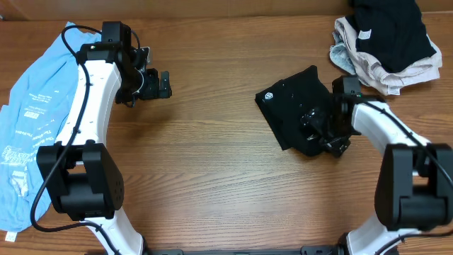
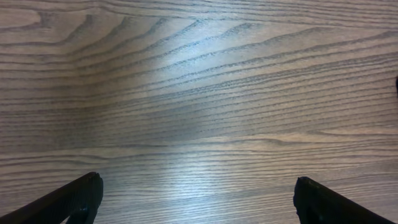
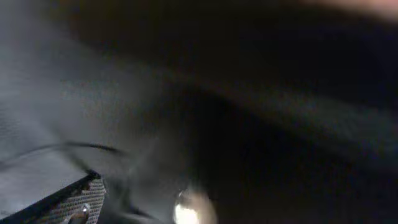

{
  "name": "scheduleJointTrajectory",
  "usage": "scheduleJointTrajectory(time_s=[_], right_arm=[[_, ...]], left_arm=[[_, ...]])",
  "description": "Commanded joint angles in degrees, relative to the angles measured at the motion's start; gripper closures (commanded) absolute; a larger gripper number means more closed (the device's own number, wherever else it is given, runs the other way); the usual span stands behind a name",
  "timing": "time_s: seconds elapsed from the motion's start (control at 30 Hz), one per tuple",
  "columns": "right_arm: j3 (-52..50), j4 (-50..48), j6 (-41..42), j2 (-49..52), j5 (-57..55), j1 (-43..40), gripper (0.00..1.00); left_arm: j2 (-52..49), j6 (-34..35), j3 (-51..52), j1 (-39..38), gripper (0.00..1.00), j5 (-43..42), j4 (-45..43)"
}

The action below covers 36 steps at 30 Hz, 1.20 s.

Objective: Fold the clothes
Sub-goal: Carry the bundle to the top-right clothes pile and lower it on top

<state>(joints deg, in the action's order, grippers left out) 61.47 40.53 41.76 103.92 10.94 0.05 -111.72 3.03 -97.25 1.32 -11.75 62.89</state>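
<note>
From my remote station, the small black fabric garment point(image 1: 291, 99), folded into a rough rectangle with a white logo print point(image 1: 269, 96) at its left corner, lies right of the middle of the brown wood-grain bench point(image 1: 212, 163). The right gripper point(image 1: 316, 129) sits over the garment's near-right part, black against black. Its wrist camera shows only dark, blurred cloth close to the lens and one carbon-patterned finger point(image 3: 74, 200), so I cannot tell whether the fingers are pinched or spread.

The left gripper point(image 1: 161, 83) hangs over bare wood toward the far-left part of the bench, well apart from the black garment. In its wrist view the two dark fingers point(image 2: 74, 200) stand wide apart with nothing but wood grain between them.

Along the left edge a large light-blue cloth with white printing point(image 1: 32, 120) is spread out, partly under the left arm. In the far-right corner a heap of crumpled clothes point(image 1: 386, 49), black fabric on top of beige, sits near the right arm's wrist, apart from the folded piece.
</note>
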Motion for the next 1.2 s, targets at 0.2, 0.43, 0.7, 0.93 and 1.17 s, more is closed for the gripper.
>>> scheduleJointTrajectory(time_s=[0.2,0.43,0.7,0.93,1.17], right_arm=[[-6.0,-17.0,-6.5,1.7,5.4,4.5,0.12],[-6.0,-17.9,-7.4,2.8,5.0,7.7,0.75],[-5.5,-19.3,-7.4,2.7,5.4,4.7,0.96],[2.5,-13.9,-15.9,-1.9,15.2,0.7,0.96],[24.5,5.5,-23.9,-4.9,16.2,0.1,0.96]], left_arm=[[-0.4,-0.4,0.3,-0.3,0.0,-0.3,0.0],[-0.4,0.0,0.3,-0.3,0.0,-0.3,0.1],[-0.4,0.4,0.3,-0.3,0.0,-0.3,0.4],[-0.4,0.4,0.3,-0.3,0.0,-0.3,0.3],[-0.4,0.4,0.3,-0.3,0.0,-0.3,0.2]])
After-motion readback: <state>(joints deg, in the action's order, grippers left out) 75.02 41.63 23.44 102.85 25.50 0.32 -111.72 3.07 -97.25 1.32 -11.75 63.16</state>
